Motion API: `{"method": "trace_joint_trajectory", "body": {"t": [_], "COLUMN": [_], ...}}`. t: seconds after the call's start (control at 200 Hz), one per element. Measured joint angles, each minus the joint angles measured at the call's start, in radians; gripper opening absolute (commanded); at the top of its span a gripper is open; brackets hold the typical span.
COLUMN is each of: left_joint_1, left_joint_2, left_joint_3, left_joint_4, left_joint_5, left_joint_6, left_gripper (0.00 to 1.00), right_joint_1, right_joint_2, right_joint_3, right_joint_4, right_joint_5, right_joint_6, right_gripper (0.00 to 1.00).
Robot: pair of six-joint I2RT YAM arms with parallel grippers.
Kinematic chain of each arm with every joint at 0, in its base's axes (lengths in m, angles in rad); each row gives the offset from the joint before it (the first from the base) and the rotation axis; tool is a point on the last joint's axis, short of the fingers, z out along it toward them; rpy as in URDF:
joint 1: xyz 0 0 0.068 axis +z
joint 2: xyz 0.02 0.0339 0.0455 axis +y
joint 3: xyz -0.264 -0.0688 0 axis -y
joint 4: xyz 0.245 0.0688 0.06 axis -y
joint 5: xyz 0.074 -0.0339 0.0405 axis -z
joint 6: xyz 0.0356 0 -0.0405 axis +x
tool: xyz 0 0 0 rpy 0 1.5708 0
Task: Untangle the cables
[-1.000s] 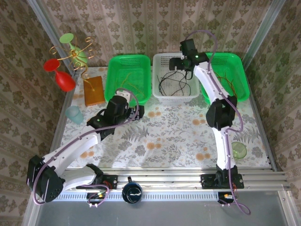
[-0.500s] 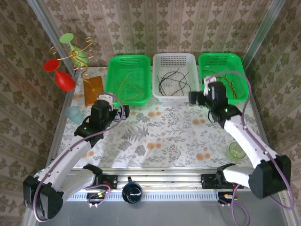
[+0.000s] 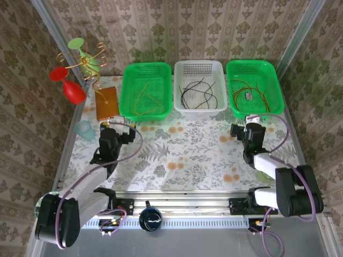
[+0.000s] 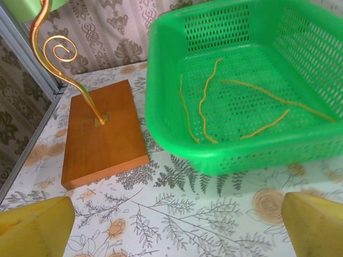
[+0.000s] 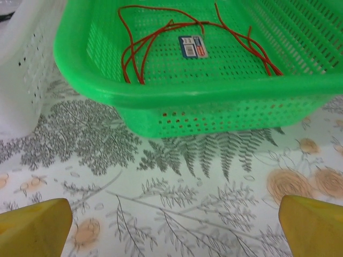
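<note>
Table (image 3: 187,155) lies under both pincers. Left green basket (image 4: 155,80) sits just ahead of the left pincer (image 4: 174,230) and holds the yellow cables (image 4: 202,104). Right green basket (image 5: 214,107) sits just ahead of the right pincer (image 5: 174,225) and holds the red cables (image 5: 161,33). Black cables (image 3: 194,92) lie in the white basket (image 3: 198,111), ahead and between. Both pincers are wide and empty.

Floral table (image 3: 187,155): green baskets (image 3: 155,79), white basket (image 3: 199,69), wooden base (image 3: 107,103).
</note>
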Motion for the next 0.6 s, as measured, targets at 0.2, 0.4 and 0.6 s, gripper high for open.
{"method": "trace_joint_trajectory", "body": {"t": [0.2,0.4,0.6], "left_joint_1": [0.042,0.09,0.147], "left_joint_2": [0.113,0.272,0.409], "left_joint_3": [-0.035,-0.034,-0.011], "left_joint_4": [0.187,0.321,0.391], "left_joint_5": [0.001,0.013,0.028], "left_joint_6": [0.062,0.088,0.091], "left_gripper": [1.0,1.0,1.0], "right_joint_1": [-0.005,-0.005,-0.005], "right_joint_2": [0.158,0.229,0.233], "right_joint_3": [-0.006,-0.024,0.002], "right_joint_4": [0.233,0.36,0.344], "right_joint_5": [-0.027,-0.059,-0.066], "right_joint_6": [0.0,0.0,0.0], "right_gripper": [1.0,1.0,1.0]}}
